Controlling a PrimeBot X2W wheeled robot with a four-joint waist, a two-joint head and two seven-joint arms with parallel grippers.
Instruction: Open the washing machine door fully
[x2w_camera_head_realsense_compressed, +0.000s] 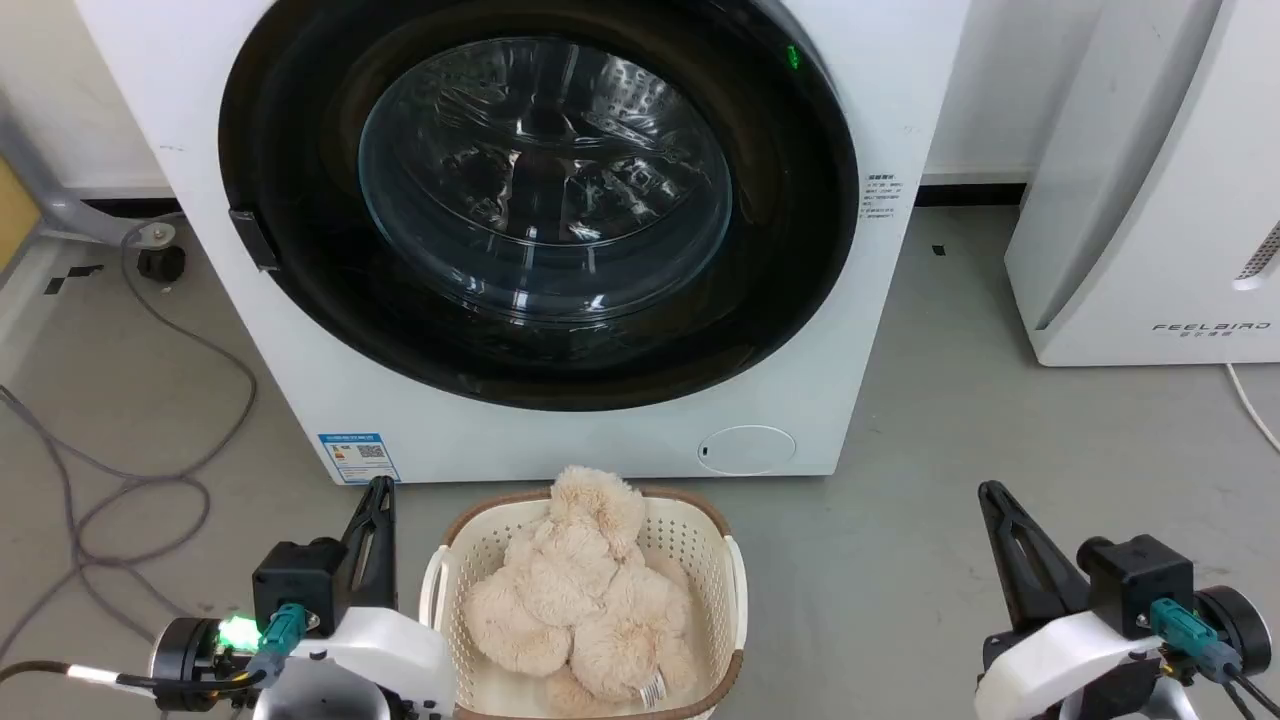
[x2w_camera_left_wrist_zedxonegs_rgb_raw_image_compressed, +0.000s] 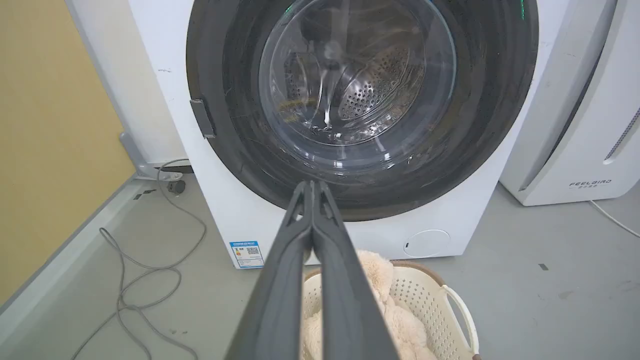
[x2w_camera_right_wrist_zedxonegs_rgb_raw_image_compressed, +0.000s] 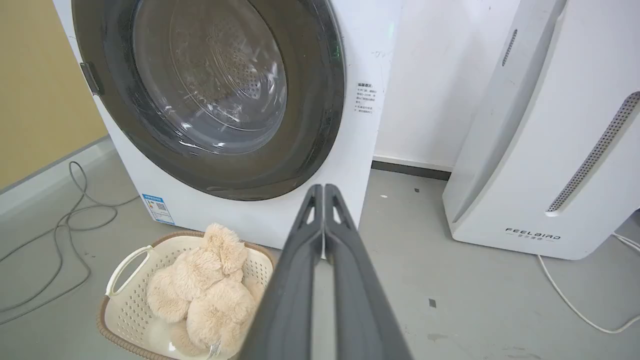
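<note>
You face the big white front-loading washing machine (x2w_camera_head_realsense_compressed: 560, 440). The washing machine door (x2w_camera_head_realsense_compressed: 540, 200), a large round glossy black disc with a bulging clear glass centre, lies shut against its front. Before the machine, apart from it, your left gripper (x2w_camera_head_realsense_compressed: 380, 490) and right gripper (x2w_camera_head_realsense_compressed: 990, 492) flank a cream perforated plastic basket (x2w_camera_head_realsense_compressed: 735, 580) holding a fluffy beige plush toy (x2w_camera_head_realsense_compressed: 580, 590). Both claws are pinched closed, holding nothing.
</note>
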